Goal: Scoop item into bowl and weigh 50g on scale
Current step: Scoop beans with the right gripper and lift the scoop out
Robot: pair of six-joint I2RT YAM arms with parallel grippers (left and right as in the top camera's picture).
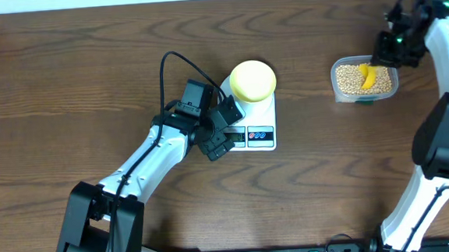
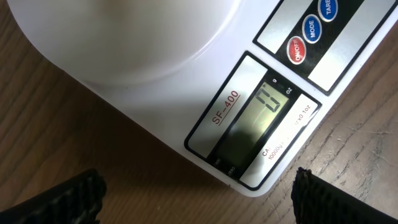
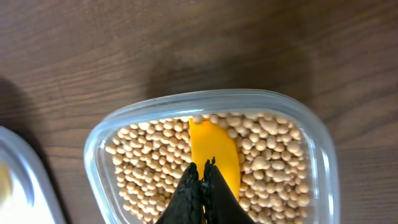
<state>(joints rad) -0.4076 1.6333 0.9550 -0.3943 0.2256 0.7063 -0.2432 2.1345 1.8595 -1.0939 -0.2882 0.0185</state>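
Note:
The pale yellow bowl (image 1: 252, 80) sits on the white scale (image 1: 260, 136), whose display (image 2: 261, 118) reads zero. My left gripper (image 1: 221, 138) hovers open at the scale's front left corner; in the left wrist view its fingers (image 2: 62, 199) stand far apart with the scale's corner and table between them (image 2: 199, 202). The tan beans (image 1: 349, 78) (image 3: 149, 168) fill a clear tub (image 3: 211, 96). A yellow scoop (image 1: 368, 76) (image 3: 214, 146) lies in the beans. My right gripper (image 1: 380, 58) (image 3: 202, 171) is over the tub, shut above the scoop.
The clear tub (image 1: 336, 88) stands on the brown wooden table to the right of the scale, with a gap of bare wood between them. A black cable (image 1: 175, 60) loops over the table behind the left arm.

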